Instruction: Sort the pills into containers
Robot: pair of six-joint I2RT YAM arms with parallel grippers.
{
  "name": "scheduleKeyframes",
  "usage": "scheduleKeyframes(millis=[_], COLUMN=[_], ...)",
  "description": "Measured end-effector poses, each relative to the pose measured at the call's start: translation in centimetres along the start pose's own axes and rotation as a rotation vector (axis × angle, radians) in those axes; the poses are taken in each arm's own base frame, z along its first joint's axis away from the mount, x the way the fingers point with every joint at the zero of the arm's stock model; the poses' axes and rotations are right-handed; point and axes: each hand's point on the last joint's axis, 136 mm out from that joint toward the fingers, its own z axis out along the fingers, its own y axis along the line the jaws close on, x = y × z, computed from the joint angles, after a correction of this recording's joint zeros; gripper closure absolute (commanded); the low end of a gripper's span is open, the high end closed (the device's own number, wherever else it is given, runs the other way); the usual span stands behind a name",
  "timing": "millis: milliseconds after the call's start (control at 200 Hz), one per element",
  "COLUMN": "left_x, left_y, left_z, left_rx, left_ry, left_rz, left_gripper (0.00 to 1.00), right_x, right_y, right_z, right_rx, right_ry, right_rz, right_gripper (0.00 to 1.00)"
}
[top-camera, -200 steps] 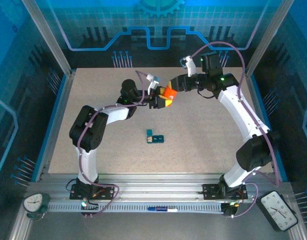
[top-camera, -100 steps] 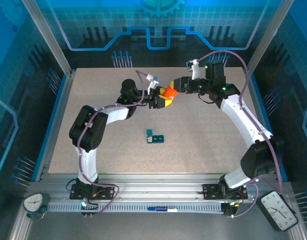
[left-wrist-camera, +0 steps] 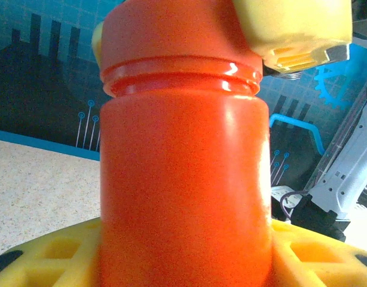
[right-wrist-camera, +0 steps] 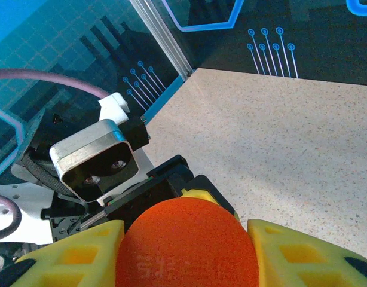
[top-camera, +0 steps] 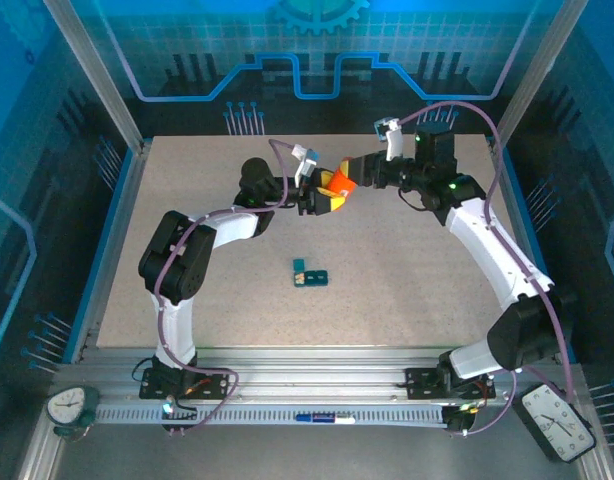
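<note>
Left wrist: orange bottle [left-wrist-camera: 183, 179] base cut off.

Speckled beige table [top-camera: 407, 300] spreads out beneath both pincers. Lying flat on it are the dark-teal containers [top-camera: 310, 272], well apart from the left gripper [top-camera: 325, 202] and the right gripper [top-camera: 347, 172]. The strip sits on the arm-base side of them, slightly left of where they meet.
</note>
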Motion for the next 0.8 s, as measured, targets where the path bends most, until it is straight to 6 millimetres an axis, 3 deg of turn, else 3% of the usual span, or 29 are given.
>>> scheduleKeyframes(millis=[345,800], left_x=[0.2,1.0], left_y=[0.3,-0.3], left_z=[-0.1,-0.2], left_rx=[-0.01,0.032], left_ry=[0.004,0.041], left_rz=[-0.045,-0.034], left_gripper=[1.0,1.0], right_x=[0.1,1.6], right_y=[-0.7,-0.5], right_z=[0.5,-0.4], right_rx=[0.023,0.331], right_ry=[-0.022,-0.227], right_rz=[0.127,0.319], right_gripper=[0.76,0.77])
